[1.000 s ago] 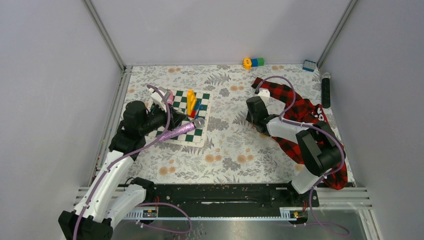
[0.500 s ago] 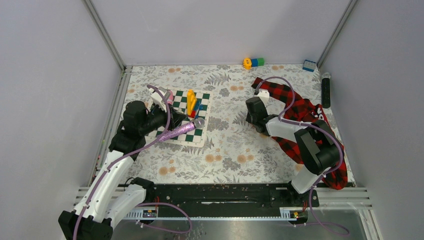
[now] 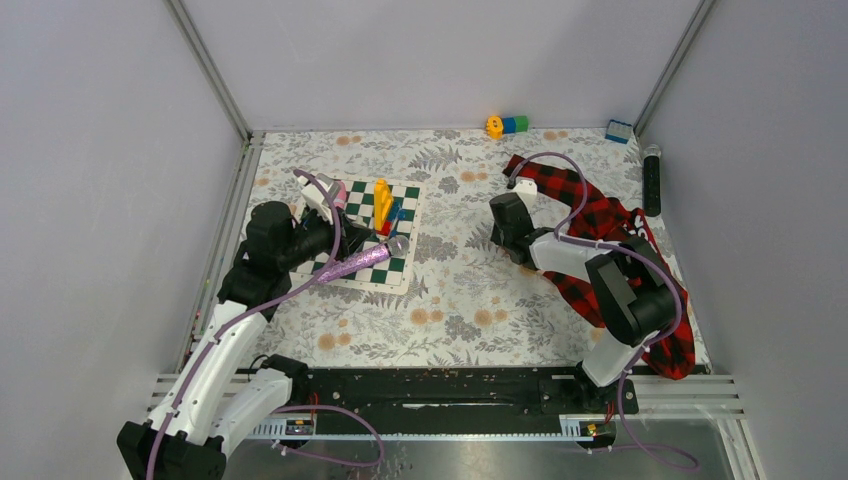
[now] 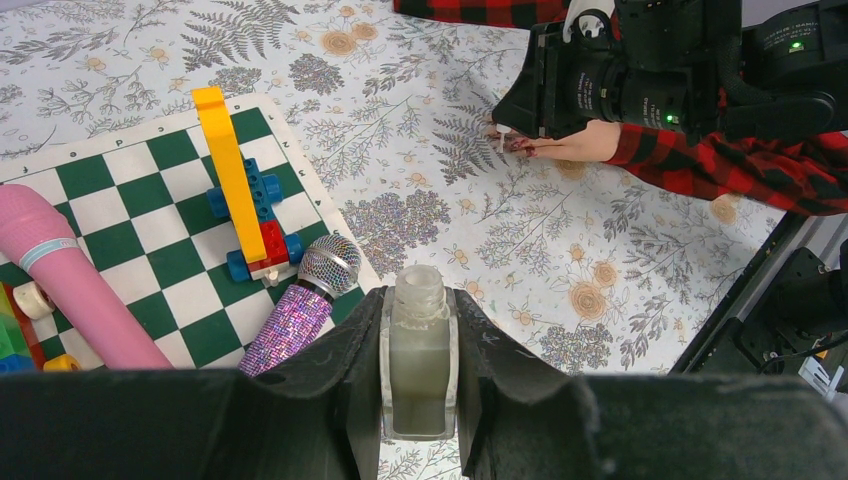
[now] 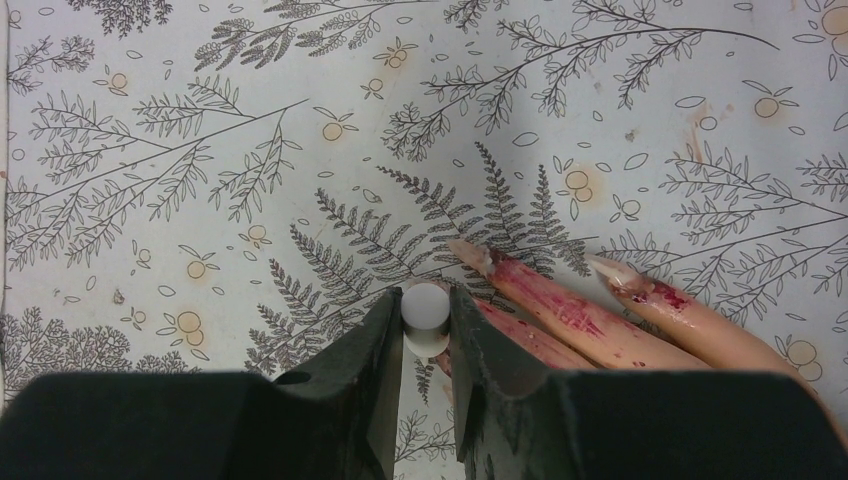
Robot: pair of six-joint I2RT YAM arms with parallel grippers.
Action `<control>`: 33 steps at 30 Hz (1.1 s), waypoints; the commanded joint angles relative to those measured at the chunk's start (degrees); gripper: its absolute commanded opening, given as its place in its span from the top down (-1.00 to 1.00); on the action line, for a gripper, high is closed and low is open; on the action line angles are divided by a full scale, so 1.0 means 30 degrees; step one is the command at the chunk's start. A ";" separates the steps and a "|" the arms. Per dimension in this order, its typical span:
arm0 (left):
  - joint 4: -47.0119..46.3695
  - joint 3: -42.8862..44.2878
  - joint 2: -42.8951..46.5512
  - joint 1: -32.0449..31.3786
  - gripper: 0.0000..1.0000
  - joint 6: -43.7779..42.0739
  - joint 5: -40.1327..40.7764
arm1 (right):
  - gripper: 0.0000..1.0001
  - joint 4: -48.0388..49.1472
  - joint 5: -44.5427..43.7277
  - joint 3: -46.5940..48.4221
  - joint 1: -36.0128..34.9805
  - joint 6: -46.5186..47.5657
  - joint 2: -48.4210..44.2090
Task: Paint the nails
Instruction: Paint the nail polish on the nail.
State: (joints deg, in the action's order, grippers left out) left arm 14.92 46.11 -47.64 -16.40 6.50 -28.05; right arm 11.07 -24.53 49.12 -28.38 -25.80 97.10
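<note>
Left gripper (image 4: 418, 325) is squeezing tight on a small glass polish bottle (image 4: 418, 370), holding it upright with the neck open at the top. The glass is looking cloudy and pale, so I can't tell how much is sitting inside.

Right gripper (image 5: 426, 300) is pinching a round white cap (image 5: 427, 322) end-on to the wrist camera, so anything under it is hidden.

Just right of those jaws the dummy hand (image 5: 610, 325) is lying on the floral tablecloth (image 5: 200, 150), fingers smeared red. The nails (image 5: 470, 254) are pointing up-left, the nearest one sitting just beside the cap. From above, that's on the right half of the table, with the plaid sleeve (image 3: 600, 215) trailing toward the right arm's base.

Over by the left arm, a glitter microphone (image 4: 305, 305) and a block build (image 4: 235, 180) are lying on a chessboard mat (image 4: 130, 215).
</note>
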 commanded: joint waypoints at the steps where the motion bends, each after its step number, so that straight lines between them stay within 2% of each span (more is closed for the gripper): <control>1: -0.1330 0.0189 0.0055 0.0144 1.00 0.0115 -0.0242 | 1.00 0.0389 -0.0698 0.0860 0.0117 -0.0043 0.0407; 33: -0.1307 0.0159 0.0123 0.0261 1.00 0.0139 -0.0134 | 1.00 0.0369 -0.1539 0.1679 0.0116 0.0136 0.0974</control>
State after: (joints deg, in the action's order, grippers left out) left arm 14.92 46.11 -47.75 -16.01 6.50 -28.03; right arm 11.11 -26.15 51.70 -28.36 -25.76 99.53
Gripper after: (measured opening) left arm 0.261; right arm 0.269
